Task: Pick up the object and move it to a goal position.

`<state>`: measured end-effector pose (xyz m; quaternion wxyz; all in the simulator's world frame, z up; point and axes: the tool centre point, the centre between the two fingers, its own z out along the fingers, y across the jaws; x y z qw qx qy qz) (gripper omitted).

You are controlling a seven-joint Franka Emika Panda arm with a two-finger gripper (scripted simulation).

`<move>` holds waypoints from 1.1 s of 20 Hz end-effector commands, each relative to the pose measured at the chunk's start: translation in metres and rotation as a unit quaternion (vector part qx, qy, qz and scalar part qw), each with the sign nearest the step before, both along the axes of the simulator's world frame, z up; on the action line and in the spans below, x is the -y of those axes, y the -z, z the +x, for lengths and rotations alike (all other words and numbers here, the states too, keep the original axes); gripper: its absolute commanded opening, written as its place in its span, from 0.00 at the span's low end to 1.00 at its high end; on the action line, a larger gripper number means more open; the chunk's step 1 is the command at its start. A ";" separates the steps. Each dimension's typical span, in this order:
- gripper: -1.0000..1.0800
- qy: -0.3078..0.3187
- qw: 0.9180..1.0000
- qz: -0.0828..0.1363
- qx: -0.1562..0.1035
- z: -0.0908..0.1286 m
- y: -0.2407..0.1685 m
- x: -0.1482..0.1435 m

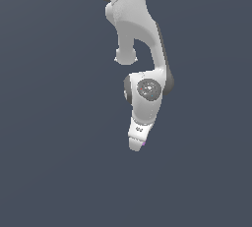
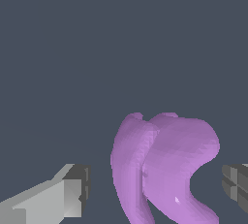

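The object (image 2: 164, 169) is a light-purple curved lump with ridged arcs. In the wrist view it fills the space between my two fingers. My gripper (image 2: 156, 189) is open around it, with a dark-padded finger (image 2: 72, 194) on one side and the other finger (image 2: 237, 186) at the frame's edge. A gap shows between each pad and the lump. In the exterior view my white gripper (image 1: 136, 145) points down at the floor, and only a tiny purple speck of the object (image 1: 143, 143) shows at its tip on the exterior view's right.
A plain dark grey floor (image 1: 54, 172) lies all around. The white arm (image 1: 138, 29) comes down from the top of the exterior view. No other thing shows.
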<state>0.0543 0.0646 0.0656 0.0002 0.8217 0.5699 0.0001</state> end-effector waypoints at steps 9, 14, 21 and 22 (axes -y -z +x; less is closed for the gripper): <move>0.00 -0.001 1.000 0.000 0.000 0.001 0.021 0.000; 0.00 -0.001 1.000 0.000 0.000 0.001 0.021 0.000; 0.00 -0.001 1.000 0.000 0.000 0.000 0.019 0.000; 0.00 -0.001 1.000 0.000 0.000 -0.001 0.017 0.000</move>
